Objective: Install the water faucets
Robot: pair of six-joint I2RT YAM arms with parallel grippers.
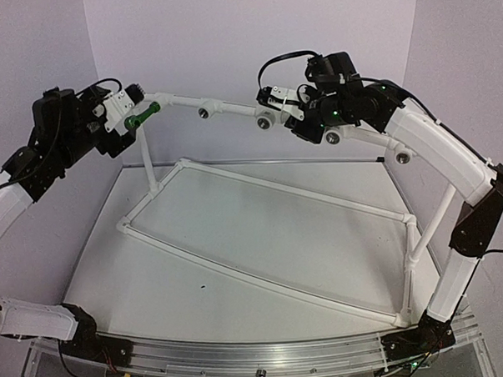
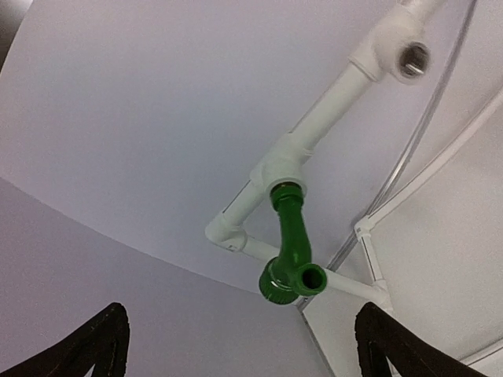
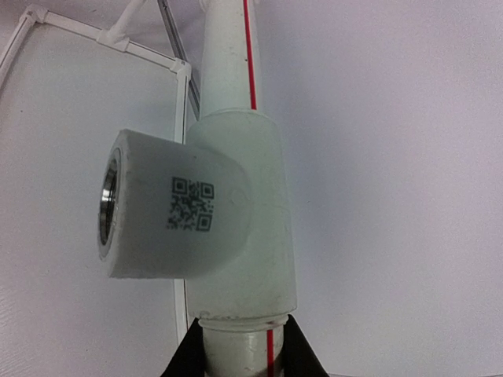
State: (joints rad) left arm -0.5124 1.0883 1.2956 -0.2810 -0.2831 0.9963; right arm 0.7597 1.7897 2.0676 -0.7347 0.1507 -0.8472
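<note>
Green faucet point(image 2: 289, 243) in a tee socket point(image 2: 280, 166), left end effector point(image 2: 241, 330) wide, right end effector point(image 3: 240, 349) tight on white pipe point(image 3: 228, 63)

Arm links point(image 1: 433, 139) white; joints point(image 1: 478, 220), cables point(image 1: 273, 62) black; left gripper point(image 2: 241, 314) fingers point(image 2: 106, 345) black; green wrist lights point(image 1: 336, 114).

A green water faucet point(image 2: 291, 243) sits seated in a white tee fitting point(image 2: 279, 165) on the pipe point(image 2: 326, 110), its open spout turned toward the camera. Farther along, a second tee point(image 2: 397, 51) shows a bare metal socket. Below, the left gripper point(image 2: 242, 314) holds its dark fingers point(image 2: 102, 345) wide apart, touching nothing.
</note>
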